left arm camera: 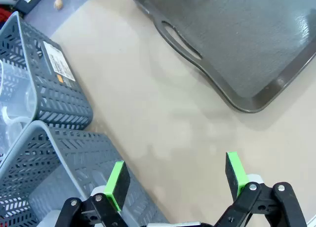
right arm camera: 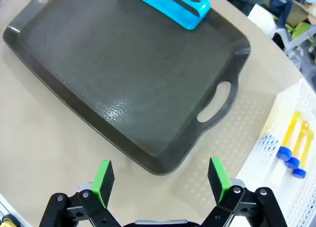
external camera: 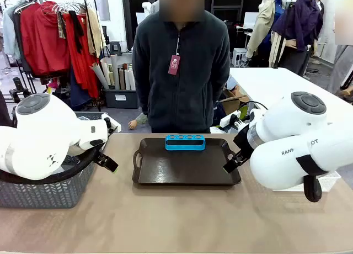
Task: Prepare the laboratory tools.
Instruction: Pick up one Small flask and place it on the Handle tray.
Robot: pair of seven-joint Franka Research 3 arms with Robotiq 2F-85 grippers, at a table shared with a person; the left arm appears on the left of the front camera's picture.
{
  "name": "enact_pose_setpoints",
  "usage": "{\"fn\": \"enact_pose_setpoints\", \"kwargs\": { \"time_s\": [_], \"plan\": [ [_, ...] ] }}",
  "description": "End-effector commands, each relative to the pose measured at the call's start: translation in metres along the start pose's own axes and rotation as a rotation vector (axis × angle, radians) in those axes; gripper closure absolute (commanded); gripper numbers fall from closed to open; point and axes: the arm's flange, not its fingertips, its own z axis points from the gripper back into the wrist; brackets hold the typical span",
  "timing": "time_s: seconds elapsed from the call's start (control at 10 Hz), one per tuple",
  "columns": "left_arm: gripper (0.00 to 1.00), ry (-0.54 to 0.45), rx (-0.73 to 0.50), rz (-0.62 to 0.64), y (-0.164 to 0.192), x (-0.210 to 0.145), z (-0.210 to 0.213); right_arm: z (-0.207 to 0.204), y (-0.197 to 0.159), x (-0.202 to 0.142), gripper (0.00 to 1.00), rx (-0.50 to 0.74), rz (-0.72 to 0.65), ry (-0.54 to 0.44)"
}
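A small blue four-hole rack (external camera: pixel 185 142) (right arm camera: pixel 170 2) stands with empty holes at the far edge of a dark tray (external camera: pixel 165 174) (right arm camera: pixel 123 74) (left arm camera: pixel 237 39). Blue-capped tubes of yellow liquid (right arm camera: pixel 292 150) lie in the white lattice bin to the tray's right. Something clear (left arm camera: pixel 15 103) shows inside the farther grey basket; I cannot tell which piece it is. My left gripper (external camera: pixel 107 160) (left arm camera: pixel 176 175) hangs open over bare table left of the tray. My right gripper (external camera: pixel 231 160) (right arm camera: pixel 160 176) is open above the tray's near right corner. Both hold nothing.
Two grey mesh baskets (left arm camera: pixel 64 98) (external camera: pixel 44 190) stand at the table's left, under my left arm. The white lattice bin (right arm camera: pixel 269 138) sits right of the tray. A person (external camera: pixel 182 72) stands at the far side, hands out of sight.
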Motion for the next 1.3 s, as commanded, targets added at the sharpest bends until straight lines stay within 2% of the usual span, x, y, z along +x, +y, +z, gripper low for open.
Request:
{"fn": "enact_pose_setpoints", "kwargs": {
  "time_s": [0.0,1.2],
  "plan": [
    [0.0,0.0,0.0,0.0,0.0,0.0,0.0001,0.0,0.0,0.0,0.0,0.0,0.0,0.0],
    [0.0,0.0,0.0,0.0,0.0,0.0,0.0001,0.0,0.0,0.0,0.0,0.0,0.0,0.0]
  ]
}}
